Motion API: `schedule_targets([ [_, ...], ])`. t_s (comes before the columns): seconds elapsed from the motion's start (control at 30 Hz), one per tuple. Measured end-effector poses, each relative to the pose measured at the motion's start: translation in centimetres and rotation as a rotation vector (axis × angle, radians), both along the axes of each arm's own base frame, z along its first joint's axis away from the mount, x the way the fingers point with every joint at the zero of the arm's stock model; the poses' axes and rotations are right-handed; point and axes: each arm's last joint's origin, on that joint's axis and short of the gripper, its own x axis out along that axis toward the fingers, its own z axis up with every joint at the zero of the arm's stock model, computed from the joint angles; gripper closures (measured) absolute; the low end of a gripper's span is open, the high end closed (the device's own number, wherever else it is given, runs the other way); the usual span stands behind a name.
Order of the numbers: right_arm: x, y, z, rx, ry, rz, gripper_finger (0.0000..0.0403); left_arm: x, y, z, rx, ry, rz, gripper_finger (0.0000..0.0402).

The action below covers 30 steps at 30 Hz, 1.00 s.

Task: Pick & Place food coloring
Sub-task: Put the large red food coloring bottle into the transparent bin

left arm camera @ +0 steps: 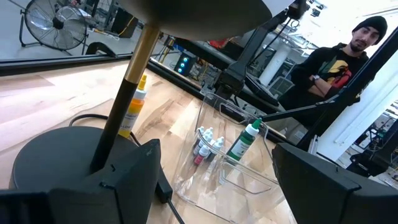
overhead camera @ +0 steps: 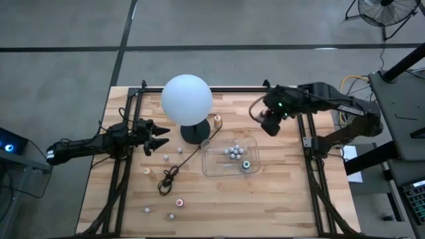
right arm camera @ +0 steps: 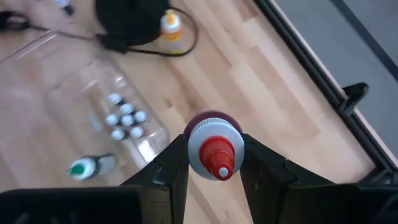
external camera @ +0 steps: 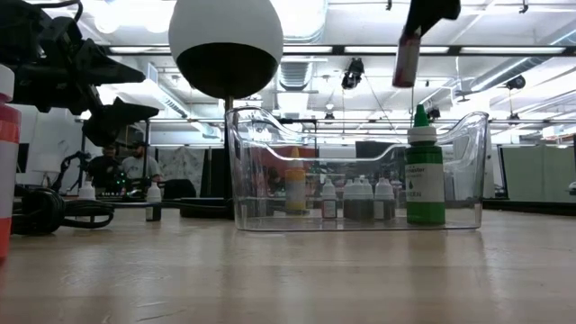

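Observation:
My right gripper (overhead camera: 269, 125) is shut on a small bottle with a dark red body, white collar and red cap (right arm camera: 214, 151). It is held high above the table, past the far right corner of the clear tray (overhead camera: 214, 166). The tray holds several white-capped bottles (overhead camera: 234, 151) and a green-capped one (overhead camera: 246, 164). Several loose bottles (overhead camera: 165, 157) stand on the table left of and nearer than the tray, and a yellow one (overhead camera: 217, 119) stands by the lamp base. My left gripper (overhead camera: 161, 136) is open and empty, left of the lamp base. My right gripper pinches the bottle between its two fingers (right arm camera: 261, 165), at the body just under the white collar (right arm camera: 198, 138). The fingers point down from above, and the cap end points back toward the wrist. The bottle (external camera: 407, 56) hangs nearly upright below the gripper, clear of the tray and table.
A lamp with a white globe (overhead camera: 186, 99) and a black round base (overhead camera: 194, 133) stands left of the tray. Its black cable (overhead camera: 171, 176) lies coiled toward the near edge. Black frame rails (overhead camera: 309, 143) run along both table sides. A person (left arm camera: 348, 56) stands beyond the table.

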Motion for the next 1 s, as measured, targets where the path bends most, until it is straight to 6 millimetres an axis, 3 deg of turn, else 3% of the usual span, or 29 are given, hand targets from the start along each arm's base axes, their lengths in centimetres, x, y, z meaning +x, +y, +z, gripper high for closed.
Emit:
schedule_targets([
  [0.43, -0.1, 4.9, 1.0, 0.006, -0.031, 0.234, 0.0295, 0.0, 0.0, 0.0, 0.0, 0.0, 0.0, 0.0122],
  [1.0, 5.6, 7.8, 2.8, -0.038, 0.022, 0.534, 0.0295, 0.0, 0.0, 0.0, 0.0, 0.0, 0.0, 0.0122],
])
